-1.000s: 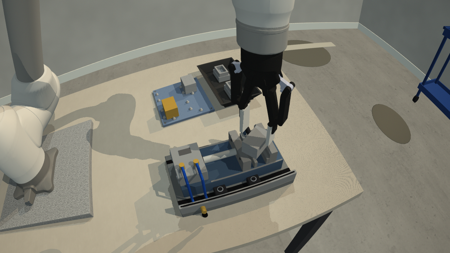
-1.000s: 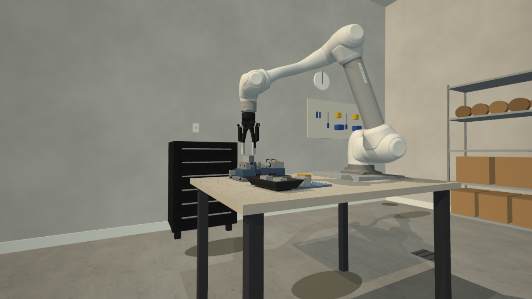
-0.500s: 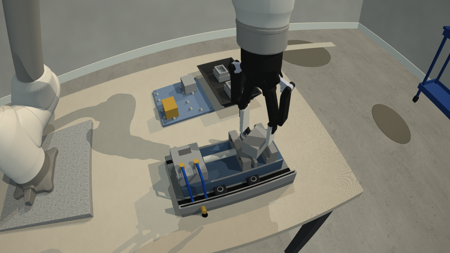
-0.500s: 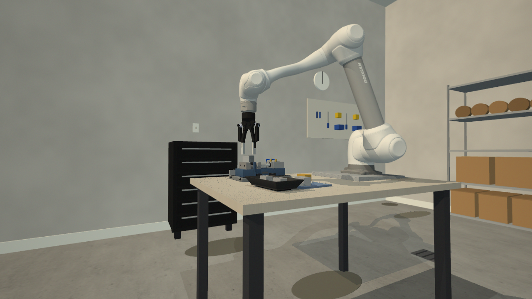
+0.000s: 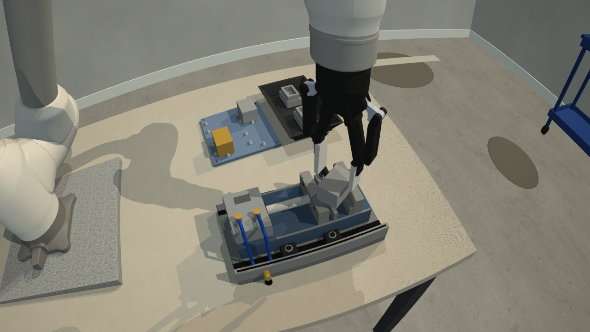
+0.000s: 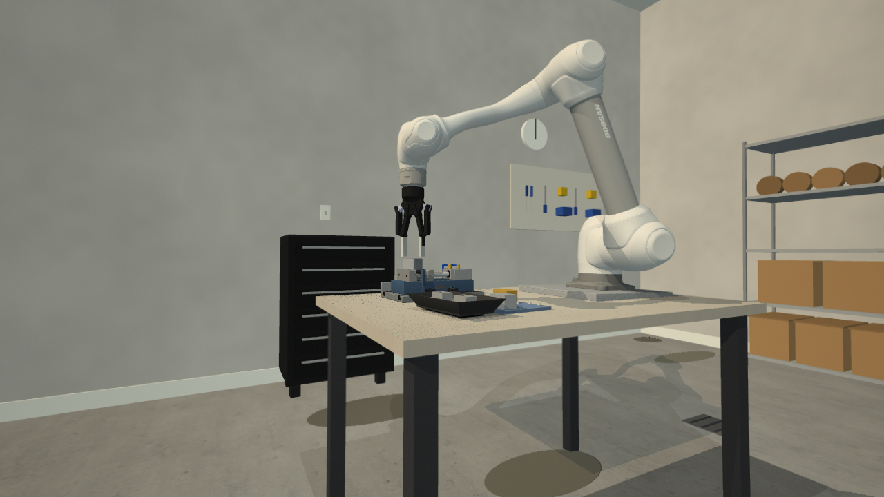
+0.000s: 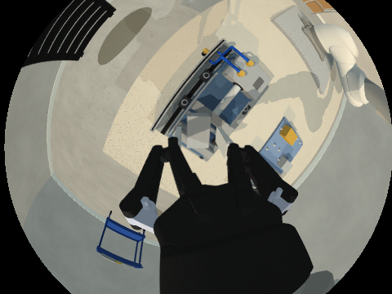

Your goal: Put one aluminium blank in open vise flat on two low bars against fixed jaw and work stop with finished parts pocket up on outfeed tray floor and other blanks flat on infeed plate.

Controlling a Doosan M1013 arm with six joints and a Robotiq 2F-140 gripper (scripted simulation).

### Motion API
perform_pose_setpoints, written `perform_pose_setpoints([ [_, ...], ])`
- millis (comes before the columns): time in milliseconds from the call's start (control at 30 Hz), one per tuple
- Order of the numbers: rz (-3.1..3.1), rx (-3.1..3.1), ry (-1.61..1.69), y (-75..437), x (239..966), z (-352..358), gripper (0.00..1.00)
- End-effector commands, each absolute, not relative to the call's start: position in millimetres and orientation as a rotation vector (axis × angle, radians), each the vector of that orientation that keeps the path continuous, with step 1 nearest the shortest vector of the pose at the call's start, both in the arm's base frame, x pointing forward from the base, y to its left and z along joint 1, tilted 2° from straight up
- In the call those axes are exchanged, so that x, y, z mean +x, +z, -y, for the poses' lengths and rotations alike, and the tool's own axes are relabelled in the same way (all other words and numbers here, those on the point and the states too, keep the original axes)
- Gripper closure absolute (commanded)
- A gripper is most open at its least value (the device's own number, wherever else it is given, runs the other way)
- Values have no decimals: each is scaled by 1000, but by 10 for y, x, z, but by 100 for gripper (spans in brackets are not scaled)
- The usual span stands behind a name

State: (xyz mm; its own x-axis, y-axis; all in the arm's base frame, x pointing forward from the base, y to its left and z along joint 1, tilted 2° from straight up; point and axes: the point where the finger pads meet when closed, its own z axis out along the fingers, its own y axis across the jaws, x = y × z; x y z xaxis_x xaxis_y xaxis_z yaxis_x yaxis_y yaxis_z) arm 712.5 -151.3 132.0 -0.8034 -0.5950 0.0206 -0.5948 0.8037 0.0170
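Top view: an aluminium blank [image 5: 330,189] lies crooked in the vise [image 5: 313,252], one end raised, not flat on the bars. The vise sits by the counter edge closest to this camera, toward the corner farthest from the arm's base. The gripper [image 5: 336,178] hangs straight over the blank, fingers part-way open, one on each side; we judge nothing is clamped yet. On the infeed plate [image 5: 263,136], nearer the opposite edge, a brass blank [image 5: 223,141] and a second aluminium blank [image 5: 247,110] lie flat and apart. The outfeed tray [image 5: 273,95] beside it holds pocketed finished parts [image 5: 289,95]

Exterior view: the arm [image 6: 494,111] reaches out from its base near the far corner, the wrist turned vertically down. The gripper [image 6: 412,255] has its tips just above the vise [image 6: 445,286]; contact is too small to tell

Wrist view: the blank [image 7: 198,127] shows between the two dark fingers of the gripper [image 7: 202,145], skewed to the vise's line

Handling, our judgement: solid metal, stiff, fairly heavy for its size, smooth-faced, so apt to slip or pivot. We would take it across the two long sides at mid-length, pads square to the faces, then lift, level and reseat against the fixed jaw and the stop
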Motion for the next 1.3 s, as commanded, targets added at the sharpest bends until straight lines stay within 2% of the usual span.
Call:
perform_pose_setpoints([
  [0,2960,976,-15,1322,7124,1512,60],
  [1267,2960,976,-15,1259,7123,1512,60],
])
